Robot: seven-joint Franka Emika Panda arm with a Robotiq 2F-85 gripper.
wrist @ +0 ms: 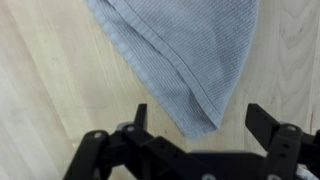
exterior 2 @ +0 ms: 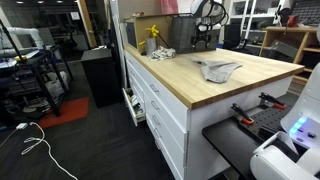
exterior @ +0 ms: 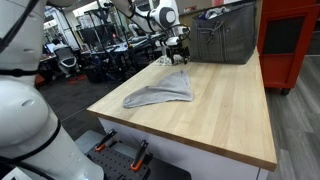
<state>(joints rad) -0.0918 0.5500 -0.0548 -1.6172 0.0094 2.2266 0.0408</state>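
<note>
One grey cloth point(exterior: 160, 92) lies rumpled on the wooden counter point(exterior: 225, 115); the hand point(wrist: 200, 125) hangs just over its pointed corner, spread wide enough to straddle that tip; nothing is held.

A grey fabric bin point(exterior: 222, 40) is sitting at the wooden worktop's point(exterior: 220, 115) far end, with a red cabinet point(exterior: 290, 40) standing alongside and a yellow item point(exterior 2: 152, 35) resting on the same top.

arm point(exterior: 140, 12) extended over the counter's far end, wrist bent downward; tool point(exterior: 176, 52) pointing down, jaws spread wide, black fingers point(wrist: 262, 122) well apart.
</note>
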